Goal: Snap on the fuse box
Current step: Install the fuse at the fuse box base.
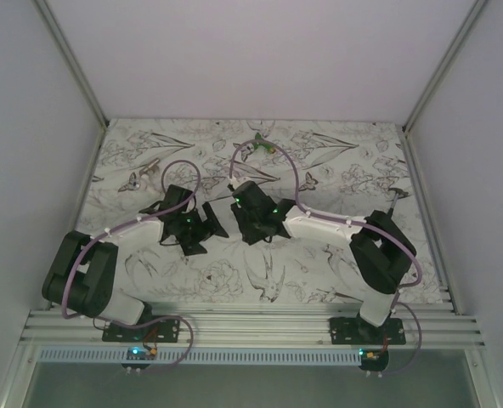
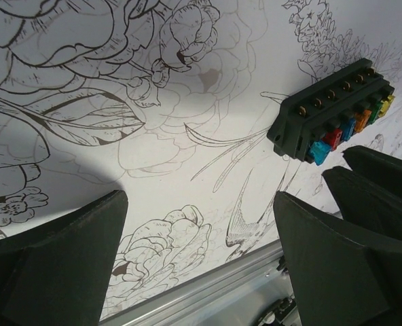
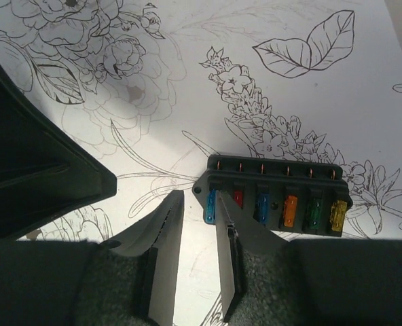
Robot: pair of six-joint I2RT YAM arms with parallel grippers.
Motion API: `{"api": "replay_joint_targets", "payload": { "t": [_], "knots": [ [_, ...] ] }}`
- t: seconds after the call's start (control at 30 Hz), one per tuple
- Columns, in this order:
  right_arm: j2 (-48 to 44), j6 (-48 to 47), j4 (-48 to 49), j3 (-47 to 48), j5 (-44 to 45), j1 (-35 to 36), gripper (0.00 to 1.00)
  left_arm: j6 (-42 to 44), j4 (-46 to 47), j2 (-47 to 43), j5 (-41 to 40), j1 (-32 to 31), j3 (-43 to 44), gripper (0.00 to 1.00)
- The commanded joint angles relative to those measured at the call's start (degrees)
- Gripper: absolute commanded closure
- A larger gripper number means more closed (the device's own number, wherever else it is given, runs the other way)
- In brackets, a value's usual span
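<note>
Right wrist shows my right hand (image 3: 197, 204) slightly parted, empty, just beside the fuse box (image 3: 276, 193) on the desk (image 3: 323, 102); six fuses (image 3: 289, 212) look seated, snapping probably done. Left hand (image 2: 201, 204) wide open.

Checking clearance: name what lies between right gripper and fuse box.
Nothing: in the right wrist view, a right gripper fingertip reaches the fuse box.
</note>
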Motion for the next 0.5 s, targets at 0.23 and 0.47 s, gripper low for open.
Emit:
{"api": "replay_joint_targets", "payload": {
  "t": [0.23, 0.47],
  "knots": [
    [-1.4, -0.5, -5.5, 1.4, -1.2, -0.8, 0.76, 2.2, -3.9, 0.2, -1.1, -0.5, 1.8, 0.06],
    [0.8, -0.8, -6.1, 3.2, -1.6, -0.9, 0.78, 2.3, -4.1, 0.1, -1.1, -0.6, 1.9, 0.06]
  ]
}}
